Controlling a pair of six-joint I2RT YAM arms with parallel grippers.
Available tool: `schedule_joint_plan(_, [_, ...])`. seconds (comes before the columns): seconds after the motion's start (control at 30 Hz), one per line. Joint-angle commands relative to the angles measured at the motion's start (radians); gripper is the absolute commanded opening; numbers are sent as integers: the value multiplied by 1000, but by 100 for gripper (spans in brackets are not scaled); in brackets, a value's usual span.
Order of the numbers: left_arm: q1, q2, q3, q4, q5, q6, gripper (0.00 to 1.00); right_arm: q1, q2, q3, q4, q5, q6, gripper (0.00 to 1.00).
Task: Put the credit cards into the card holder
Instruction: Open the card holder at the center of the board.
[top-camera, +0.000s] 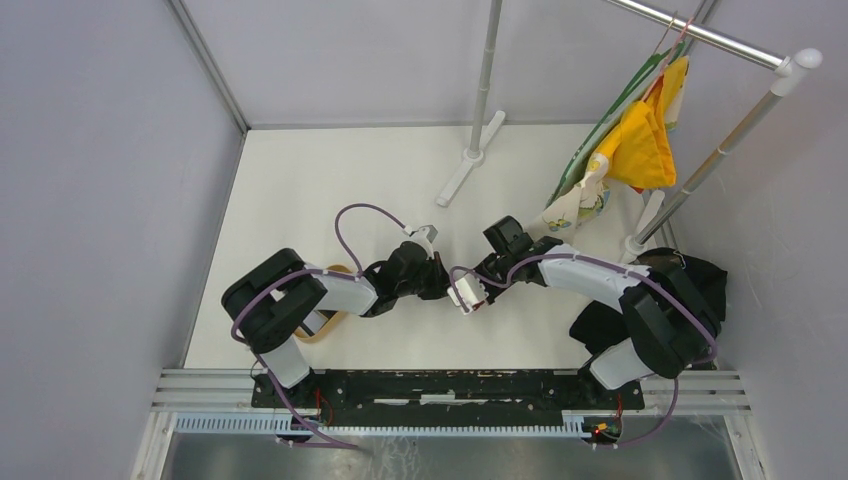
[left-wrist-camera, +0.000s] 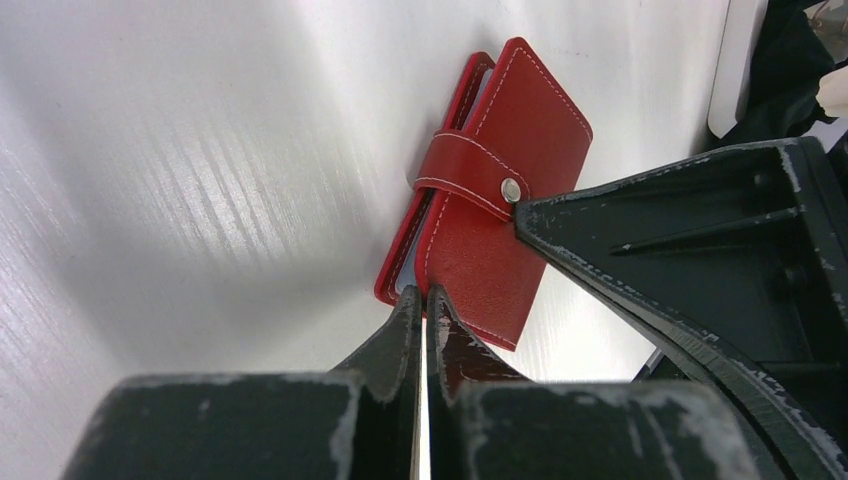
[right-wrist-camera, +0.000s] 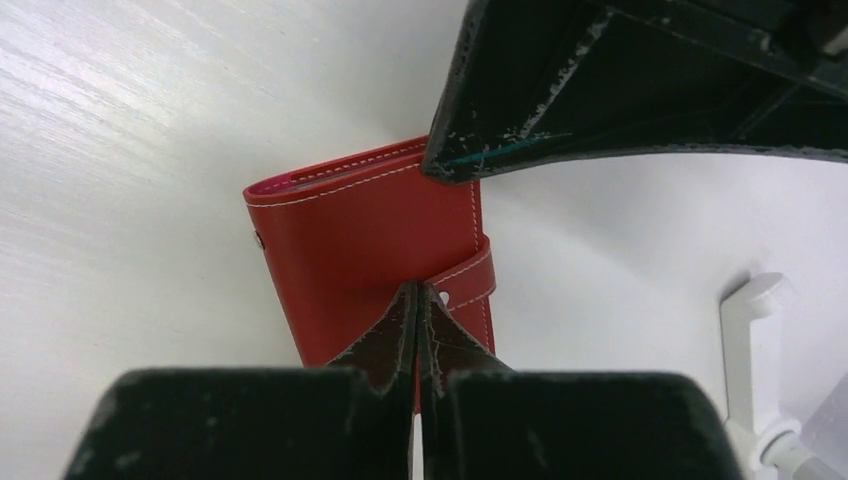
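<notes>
Both closed: right end effector (right-wrist-camera: 418, 292) has tips on the snap tab (right-wrist-camera: 472, 272) of the holder (right-wrist-camera: 350, 235) just ahead; left end effector (left-wrist-camera: 424, 300) touches its far edge. Holder on table (right-wrist-camera: 120, 150), tab across it; left should pin it steady while right works the tab.
</notes>
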Motion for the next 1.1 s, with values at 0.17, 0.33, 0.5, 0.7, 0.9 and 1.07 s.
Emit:
schedule_joint_plan(0.17, [-4, 37, -11, -24, 18, 66, 2, -19, -78, -29, 139, 92, 62, 0])
schedule_joint_plan(0.33, [-4, 47, -21, -11, 17, 61, 2, -28, -92, -38, 180, 109, 95, 0])
schedule_joint_plan(0.5, [-4, 43, -23, -8, 14, 54, 2, -37, -90, -28, 143, 59, 84, 0])
schedule_joint_plan(0.7, [-4, 37, -9, -25, 9, 42, 2, -43, -69, -6, -36, -95, -67, 26])
schedule_joint_plan(0.9, [-5, 34, -10, -25, 16, 44, 2, -42, -45, -20, 20, -61, -15, 37])
schedule_joint_plan(1.07, [-6, 40, -12, -16, 27, 52, 2, -37, -16, -24, 81, -26, 44, 37])
